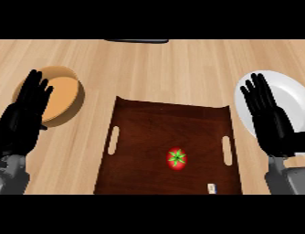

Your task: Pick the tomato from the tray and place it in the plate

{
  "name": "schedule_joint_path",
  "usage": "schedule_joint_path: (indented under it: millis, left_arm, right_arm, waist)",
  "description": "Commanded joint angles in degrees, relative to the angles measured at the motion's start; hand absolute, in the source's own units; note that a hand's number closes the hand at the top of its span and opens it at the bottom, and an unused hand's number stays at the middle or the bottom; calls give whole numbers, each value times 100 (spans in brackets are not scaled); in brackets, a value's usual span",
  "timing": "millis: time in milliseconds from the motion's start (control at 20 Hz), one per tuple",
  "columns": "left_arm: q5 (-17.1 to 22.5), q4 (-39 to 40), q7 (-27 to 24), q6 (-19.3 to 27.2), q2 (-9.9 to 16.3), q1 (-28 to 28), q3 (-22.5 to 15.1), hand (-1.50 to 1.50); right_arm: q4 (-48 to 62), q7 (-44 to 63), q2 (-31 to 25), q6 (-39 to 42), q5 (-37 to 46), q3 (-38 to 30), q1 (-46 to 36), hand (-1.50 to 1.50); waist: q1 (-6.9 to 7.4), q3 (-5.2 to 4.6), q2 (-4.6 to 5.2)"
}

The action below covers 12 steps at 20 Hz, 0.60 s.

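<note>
Hands raised and holding nothing, tomato untouched in the tray.

Right hand (271,119) stands flat with fingers straight and spread, holding nothing, its outline lying over the white plate (298,98) at the right of the counter; it looks like a resting pose rather than a reach. The left hand (22,116) mirrors it at the left, fingers likewise straight and unclenched, overlapping a tan bowl (66,89) that plays no part in the task. Between the two forearms sits the dark wooden tray (148,132), and the tomato (176,158) lies on its floor toward the right, nearer the right hand. That placement suggests the right hand should do the picking, since the plate waits on the same side.
</note>
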Motion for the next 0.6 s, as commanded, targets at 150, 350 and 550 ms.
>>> schedule_joint_path:
  millis: [150, 350, 550]
  left_arm:
    - [-152, 662, 131, -149, -56, 765, -336, 0]
    - [-58, 714, 306, -201, -216, 992, -572, 0]
    - [-138, 889, 100, -361, -361, 1240, -823, 0]
  right_arm:
    - [-706, 175, -413, -1715, 1200, -446, 235, 150]
    - [46, 609, -1354, -2765, 2515, -885, 1082, 150]
    - [-968, 181, -55, -4443, 3081, -669, 1749, -150]
  waist:
    - [-422, 146, -137]
    - [-878, 63, -88]
    - [-693, 139, -175]
